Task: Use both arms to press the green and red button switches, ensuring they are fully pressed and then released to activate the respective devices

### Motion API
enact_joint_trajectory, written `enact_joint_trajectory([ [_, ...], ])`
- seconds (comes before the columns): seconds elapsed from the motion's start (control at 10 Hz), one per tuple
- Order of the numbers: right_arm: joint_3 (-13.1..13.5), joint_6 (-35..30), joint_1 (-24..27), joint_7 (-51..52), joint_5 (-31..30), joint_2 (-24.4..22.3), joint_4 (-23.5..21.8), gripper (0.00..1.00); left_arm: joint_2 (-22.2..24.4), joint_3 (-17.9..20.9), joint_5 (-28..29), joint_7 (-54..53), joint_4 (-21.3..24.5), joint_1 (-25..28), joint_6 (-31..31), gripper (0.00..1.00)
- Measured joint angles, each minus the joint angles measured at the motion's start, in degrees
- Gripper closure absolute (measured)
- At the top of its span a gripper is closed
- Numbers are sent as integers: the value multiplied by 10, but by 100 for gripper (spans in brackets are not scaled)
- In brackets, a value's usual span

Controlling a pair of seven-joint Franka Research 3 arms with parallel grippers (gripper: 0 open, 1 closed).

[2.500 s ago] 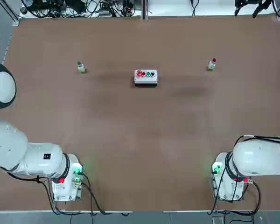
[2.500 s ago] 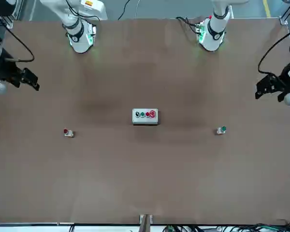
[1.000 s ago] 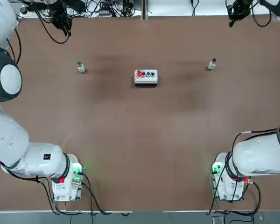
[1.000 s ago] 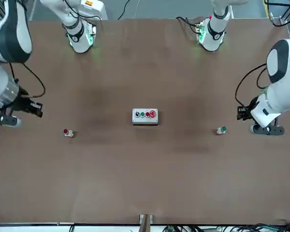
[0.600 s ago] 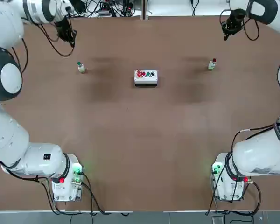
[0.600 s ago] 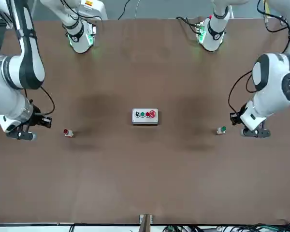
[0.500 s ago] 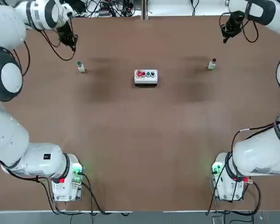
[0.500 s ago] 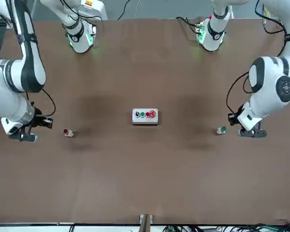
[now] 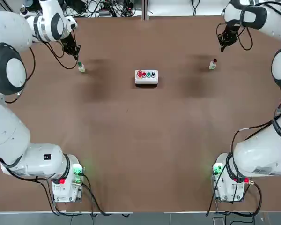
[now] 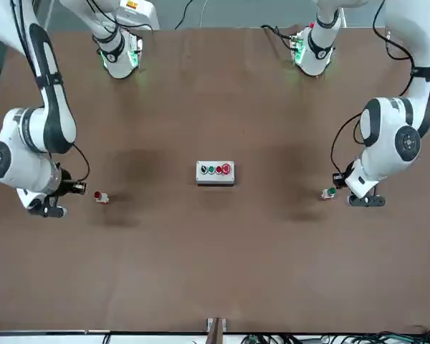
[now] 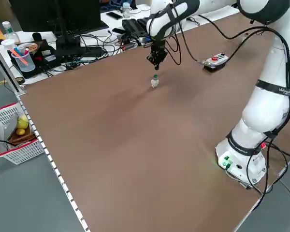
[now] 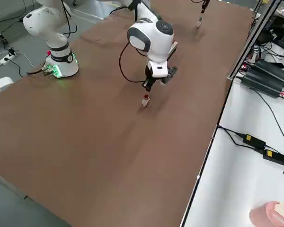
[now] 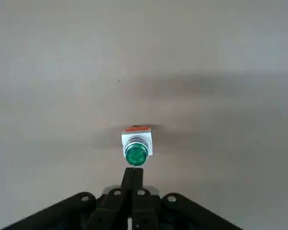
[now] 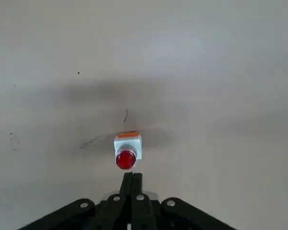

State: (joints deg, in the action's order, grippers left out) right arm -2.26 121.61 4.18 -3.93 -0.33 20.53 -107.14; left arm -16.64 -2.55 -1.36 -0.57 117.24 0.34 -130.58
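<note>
Switches, in short: the green switch (image 9: 81, 67) stood in the upper left of the top view and the red switch (image 9: 212, 64) in the upper right, well apart, each a pale base with one round cap.
Table: a wide brown table (image 9: 140, 140) filled nearly the whole top view, with faint dark shadow patches beside each switch.
Room: cables and black gear lay past the table's far edge along the top of the top view; in the left side view a desk strewn with cables (image 11: 82, 50) ran across the upper left and a white wire basket (image 11: 14, 133) sat at the left edge; in the right side view a white bench carried black power bricks (image 12: 265, 75) at the right.
Left arm: its base (image 9: 65, 180) sat at the lower left of the top view, the arm reaching to the upper left.
Right arm: its base (image 9: 229, 180) sat at the lower right, the arm reaching to the upper right.
Box: a white button box (image 9: 146, 77) lay at upper centre, between the two switches.
Left gripper (image 13: 133, 176): fingers pressed together, tips just beside the green cap, above the table.
Right gripper (image 14: 132, 179): fingers likewise closed on nothing, tips just short of the red cap.
</note>
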Motion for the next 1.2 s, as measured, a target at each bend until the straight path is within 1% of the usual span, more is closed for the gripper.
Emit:
enact_joint_trajectory([
  [0.2, 0, 18, -1, 0, 0, 23, 0, 99, -7, 0, 0, 6, 8, 0, -12, 99],
  [0.4, -1, 32, -5, 1, 0, 33, 0, 99, -11, 0, 0, 6, 14, 0, -22, 99],
  [1.2, 1, 57, -10, 1, 0, 43, 0, 99, -32, -1, 0, 6, 15, -4, -65, 99],
])
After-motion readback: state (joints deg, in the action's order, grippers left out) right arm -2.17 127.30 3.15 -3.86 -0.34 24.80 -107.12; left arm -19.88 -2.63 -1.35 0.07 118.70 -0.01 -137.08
